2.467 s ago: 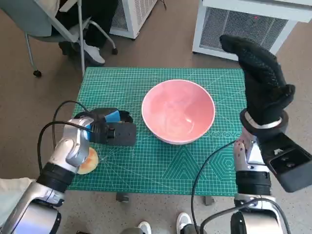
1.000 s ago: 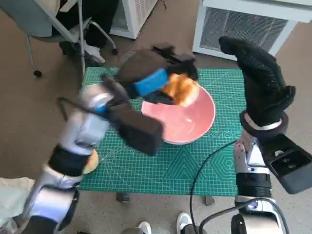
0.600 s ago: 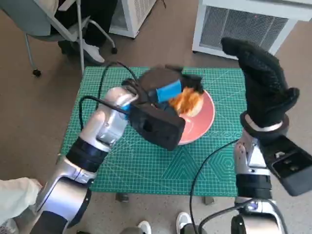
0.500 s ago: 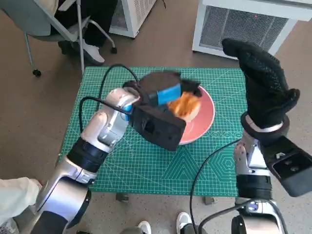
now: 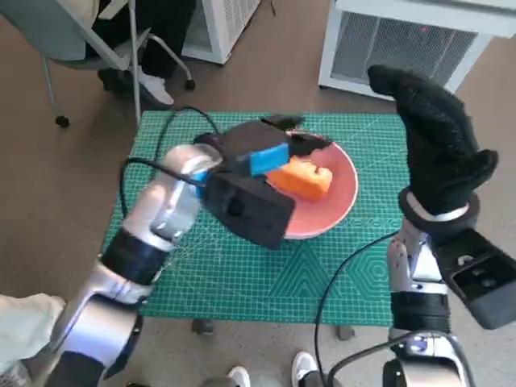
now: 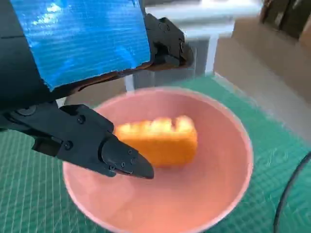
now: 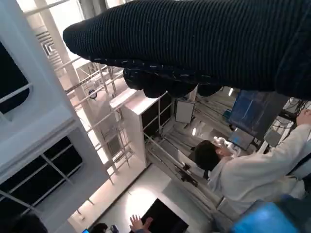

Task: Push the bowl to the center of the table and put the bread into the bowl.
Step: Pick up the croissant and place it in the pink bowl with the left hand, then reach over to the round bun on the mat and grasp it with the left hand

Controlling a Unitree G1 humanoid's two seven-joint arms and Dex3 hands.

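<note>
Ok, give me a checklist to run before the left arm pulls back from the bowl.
1. Bread lies inside the pink bowl: ok.
2. Left robot hand has let go of the bread, fingers apart above it: ok.
3. Bowl near the middle of the green mat: ok.
4. Bowl upright on the mat: ok.
5. Right robot hand raised beside the table, away from the bowl: ok.
6. Left arm's cable free of the bowl: cannot tell.
</note>
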